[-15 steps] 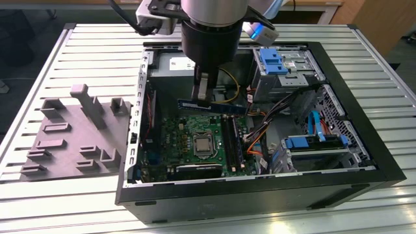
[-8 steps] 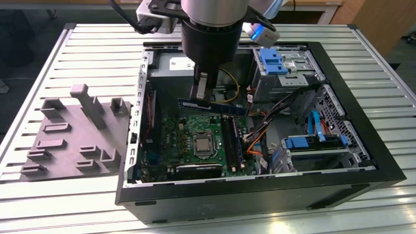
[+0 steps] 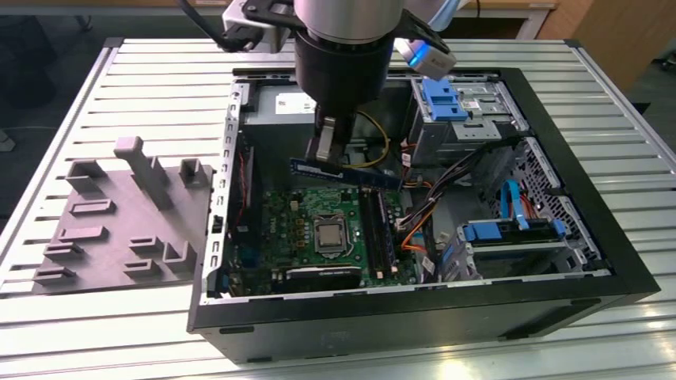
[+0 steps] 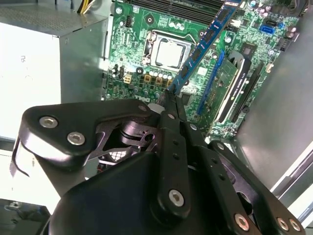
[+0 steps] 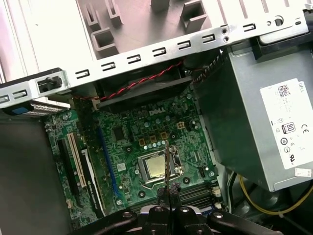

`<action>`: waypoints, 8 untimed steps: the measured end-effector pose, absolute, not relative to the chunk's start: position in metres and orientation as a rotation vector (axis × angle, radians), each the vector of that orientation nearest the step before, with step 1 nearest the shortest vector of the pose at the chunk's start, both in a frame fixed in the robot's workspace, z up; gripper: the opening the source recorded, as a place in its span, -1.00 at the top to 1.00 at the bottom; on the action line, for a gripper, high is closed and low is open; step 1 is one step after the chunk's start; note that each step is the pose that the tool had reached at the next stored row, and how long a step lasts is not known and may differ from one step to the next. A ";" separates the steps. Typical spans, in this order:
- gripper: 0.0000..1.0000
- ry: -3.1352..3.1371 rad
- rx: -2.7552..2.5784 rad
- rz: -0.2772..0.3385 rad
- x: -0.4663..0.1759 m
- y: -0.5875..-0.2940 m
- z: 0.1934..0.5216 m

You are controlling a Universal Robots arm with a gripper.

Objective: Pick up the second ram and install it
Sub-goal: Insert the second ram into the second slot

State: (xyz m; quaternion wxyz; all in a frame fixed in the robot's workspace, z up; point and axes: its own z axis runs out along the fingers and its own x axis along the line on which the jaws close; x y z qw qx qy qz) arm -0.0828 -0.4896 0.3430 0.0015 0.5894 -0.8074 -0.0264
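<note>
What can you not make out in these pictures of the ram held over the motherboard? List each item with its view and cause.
Second wrist view: the gripped end of the second ram, hidden inside the tool.
First wrist view: its faces, since it shows edge-on.
Exterior view: part of the power supply, behind the arm.

Slatted pale metal desk (image 3: 148, 79), open black computer case (image 3: 401, 317) lying flat on it, grey moulded fixture (image 3: 106, 229) just beside case at the exterior view's left
</note>
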 end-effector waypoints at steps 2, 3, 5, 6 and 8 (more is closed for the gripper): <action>0.76 -2.546 1.835 -0.083 -0.083 -0.490 0.343; 0.76 -2.552 1.827 -0.083 -0.083 -0.490 0.343; 0.76 -2.563 1.811 -0.083 -0.083 -0.490 0.343; 0.76 -2.569 1.803 -0.083 -0.083 -0.490 0.343; 0.76 -2.581 1.787 -0.083 -0.083 -0.490 0.343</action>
